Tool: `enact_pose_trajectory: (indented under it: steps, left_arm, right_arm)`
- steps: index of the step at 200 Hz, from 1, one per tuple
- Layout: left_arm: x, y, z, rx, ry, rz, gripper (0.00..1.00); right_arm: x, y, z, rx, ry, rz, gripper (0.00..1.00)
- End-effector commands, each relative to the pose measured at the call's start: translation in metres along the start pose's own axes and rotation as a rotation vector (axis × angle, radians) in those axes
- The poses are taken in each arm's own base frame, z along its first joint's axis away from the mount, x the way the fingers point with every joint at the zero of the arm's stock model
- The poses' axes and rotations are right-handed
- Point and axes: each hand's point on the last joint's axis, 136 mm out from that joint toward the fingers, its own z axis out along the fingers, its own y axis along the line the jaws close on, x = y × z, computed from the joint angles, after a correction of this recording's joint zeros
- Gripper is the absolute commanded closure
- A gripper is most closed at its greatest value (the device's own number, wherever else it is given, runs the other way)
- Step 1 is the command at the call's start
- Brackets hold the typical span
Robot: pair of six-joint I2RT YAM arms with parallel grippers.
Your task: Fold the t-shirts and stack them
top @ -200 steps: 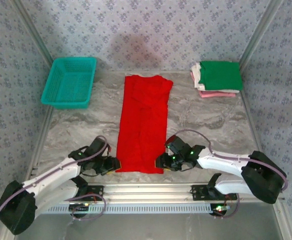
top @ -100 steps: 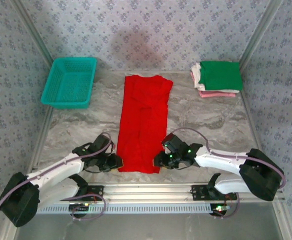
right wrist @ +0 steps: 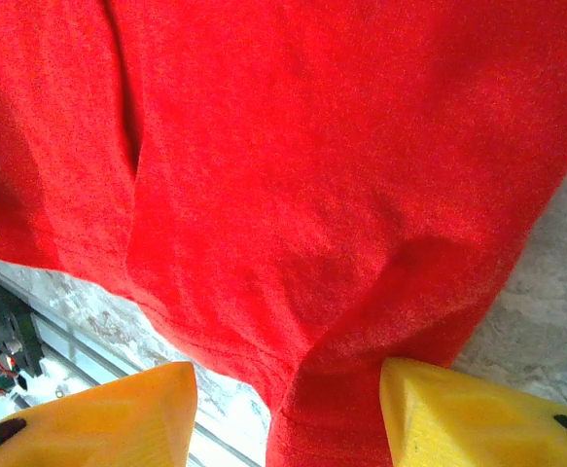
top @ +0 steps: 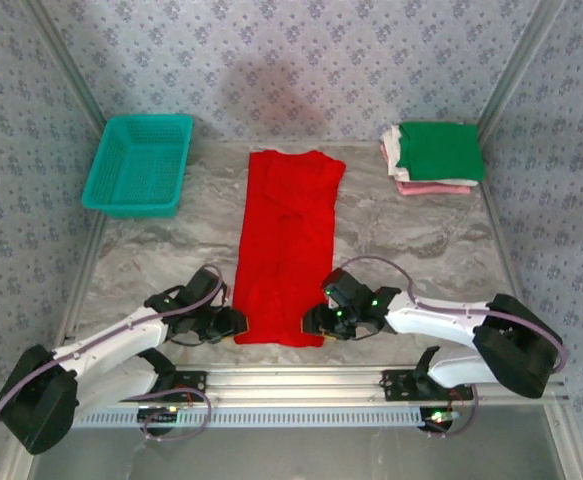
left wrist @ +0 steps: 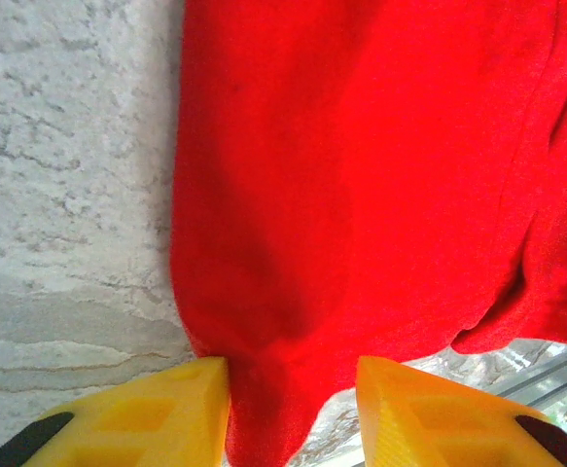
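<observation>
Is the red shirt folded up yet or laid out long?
Partly folded: the red t-shirt lies flat as a long narrow strip, sides turned in, not a compact rectangle like the green t-shirt.

So the shirt (top: pixel 289 245) lies flat, lengthwise down the middle of the table (top: pixel 421 240). The basket (top: pixel 139 165) sits in the back left corner and the stack (top: pixel 433 158) of folded shirts in the back right, both well apart from it. Left jaws are at its near left corner, right jaws at its near right corner, with the cloth's edge between each pair.
</observation>
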Motion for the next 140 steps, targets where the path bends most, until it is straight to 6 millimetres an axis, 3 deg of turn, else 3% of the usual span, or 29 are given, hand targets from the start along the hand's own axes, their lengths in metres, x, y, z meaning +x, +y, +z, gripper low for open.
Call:
enact_pose_trajectory:
  steps: [1, 32, 61, 99, 104, 140]
  left_arm:
    - [0.008, 0.014, 0.005, -0.038, 0.019, -0.023, 0.61]
    - [0.013, 0.022, 0.012, -0.05, 0.039, -0.029, 0.62]
    - [0.01, 0.018, 0.01, -0.041, 0.025, -0.016, 0.74]
    - [0.0, 0.009, 0.002, -0.018, -0.025, -0.003, 0.95]
    - [-0.001, 0.008, 0.0, -0.016, -0.031, -0.004, 1.0]
    - [-0.008, -0.005, -0.012, 0.011, -0.074, 0.02, 1.0]
  right_arm:
    - [0.005, -0.01, 0.006, 0.065, 0.03, -0.003, 0.44]
    - [0.008, -0.01, 0.011, 0.08, 0.045, -0.007, 0.54]
    - [0.005, -0.009, 0.004, 0.094, 0.024, -0.015, 0.77]
    - [0.005, -0.015, -0.009, 0.104, -0.013, -0.008, 1.0]
    - [0.004, -0.016, -0.012, 0.105, -0.018, -0.009, 1.0]
    - [-0.002, -0.015, -0.033, 0.082, -0.069, -0.015, 1.0]
